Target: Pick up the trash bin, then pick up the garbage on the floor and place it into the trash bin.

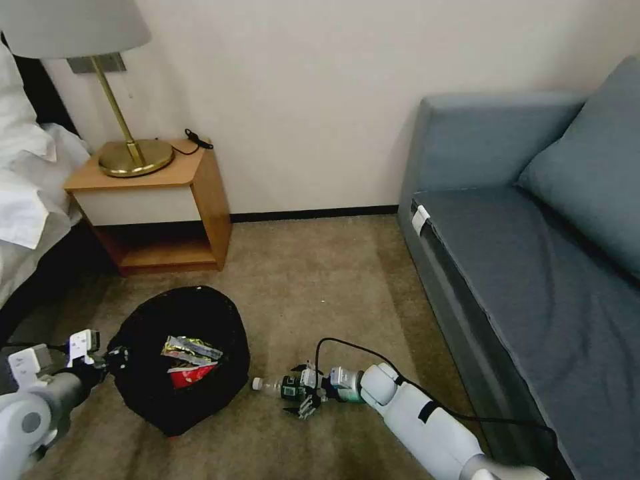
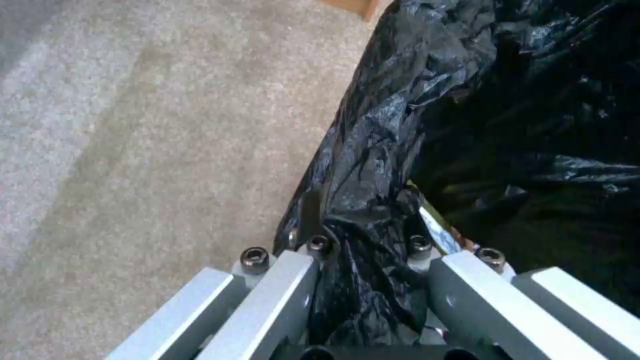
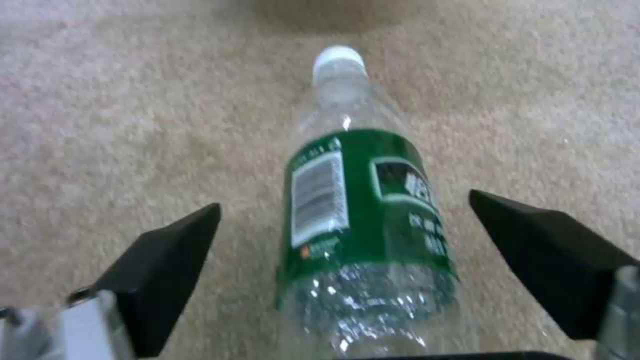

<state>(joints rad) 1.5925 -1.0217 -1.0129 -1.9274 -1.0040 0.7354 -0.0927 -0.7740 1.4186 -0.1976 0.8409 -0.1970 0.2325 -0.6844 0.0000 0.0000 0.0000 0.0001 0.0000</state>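
So the left gripper point(image 2: 363, 280) is clamped on the trash bin point(image 1: 180, 360) rim, wrappers already inside. Right gripper point(image 3: 343, 265) sits spread wide around the bottle point(image 3: 363, 215) lying on the carpet point(image 1: 320, 280), just beside the bin; I'd guess closing on it is next

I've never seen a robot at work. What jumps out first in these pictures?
The black-lined trash bin on the carpet, with wrappers already inside; the left claw is clamped on its bag-covered rim. Just right of it, a clear bottle with a green label lies on the floor, between the open fingers of the right claw.
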